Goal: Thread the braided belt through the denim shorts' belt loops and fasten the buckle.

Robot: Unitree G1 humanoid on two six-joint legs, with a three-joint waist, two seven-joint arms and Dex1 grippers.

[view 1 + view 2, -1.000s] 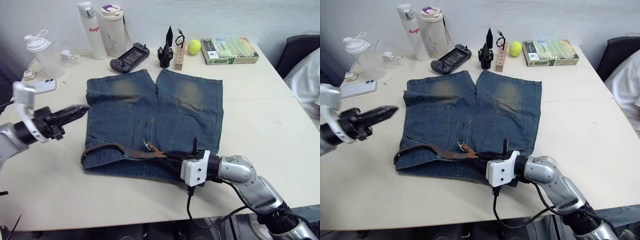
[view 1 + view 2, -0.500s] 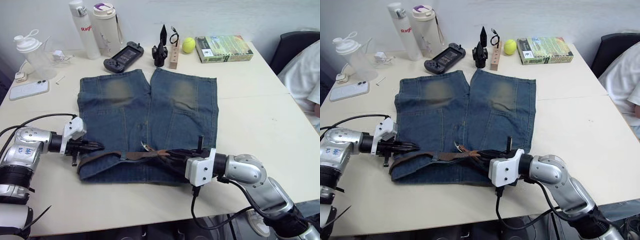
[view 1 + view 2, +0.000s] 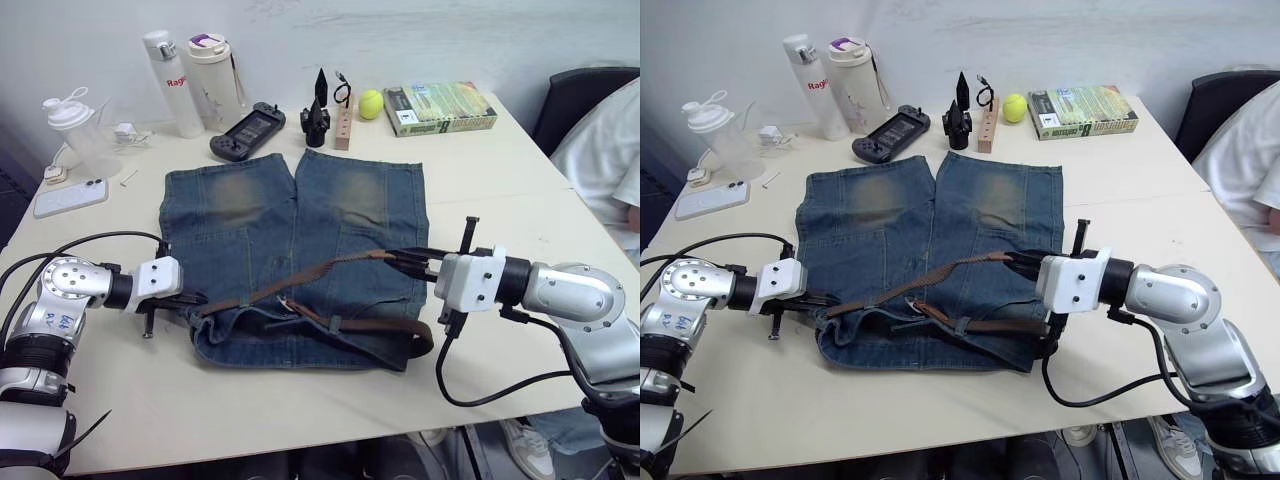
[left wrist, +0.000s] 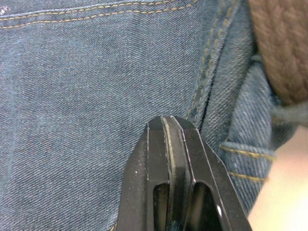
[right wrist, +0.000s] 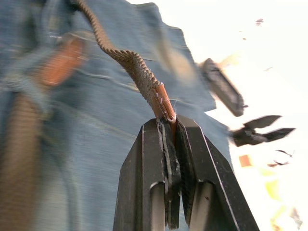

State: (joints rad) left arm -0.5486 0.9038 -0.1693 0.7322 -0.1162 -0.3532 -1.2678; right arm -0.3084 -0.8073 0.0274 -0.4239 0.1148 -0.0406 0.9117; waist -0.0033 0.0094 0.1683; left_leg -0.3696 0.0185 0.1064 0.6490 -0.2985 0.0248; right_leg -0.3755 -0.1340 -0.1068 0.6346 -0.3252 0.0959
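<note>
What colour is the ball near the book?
Yellow-green; the ball shows best in the left eye view.

Two bottles [image 3: 190,68], game controller [image 3: 241,130], tennis ball [image 3: 371,103], book [image 3: 438,107] along table's [image 3: 520,180] far edge.

cream table [image 3: 520,190], white wall [image 3: 400,40]

The right gripper [image 5: 168,126] is clamping its two black fingers [image 5: 144,163] on the smooth leather end of the braided belt [image 5: 137,72]. The belt is stretching away above the denim shorts [image 5: 86,115]. Black objects [image 5: 221,94] are lying blurred beyond the shorts.
</note>
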